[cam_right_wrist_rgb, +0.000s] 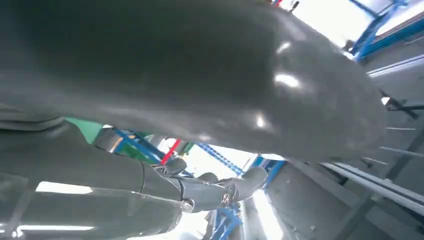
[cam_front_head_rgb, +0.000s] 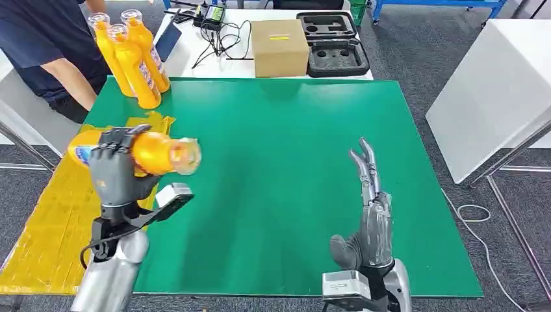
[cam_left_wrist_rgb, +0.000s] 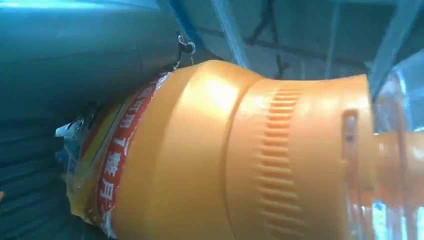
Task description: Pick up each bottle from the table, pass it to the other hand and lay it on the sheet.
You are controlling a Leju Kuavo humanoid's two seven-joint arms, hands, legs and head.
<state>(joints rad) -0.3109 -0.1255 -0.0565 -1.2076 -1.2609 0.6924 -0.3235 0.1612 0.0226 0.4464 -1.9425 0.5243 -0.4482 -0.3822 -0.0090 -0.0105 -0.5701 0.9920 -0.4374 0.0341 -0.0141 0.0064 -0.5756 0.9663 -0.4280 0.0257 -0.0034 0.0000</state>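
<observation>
One bottle in my grip, three waiting.
My left hand (cam_front_head_rgb: 119,170) grips one orange bottle (cam_front_head_rgb: 151,153) sideways above the yellow sheet (cam_front_head_rgb: 49,224); my right hand (cam_front_head_rgb: 370,214) hovers empty, fingers straight; three bottles (cam_front_head_rgb: 133,55) stand on the green table (cam_front_head_rgb: 292,162).

The head view looks forward and down from high above both hands; each wrist view sits close behind its own hand. Head and left wrist views share the orange bottle (cam_front_head_rgb: 153,153) in the left hand (cam_front_head_rgb: 115,170)
</observation>
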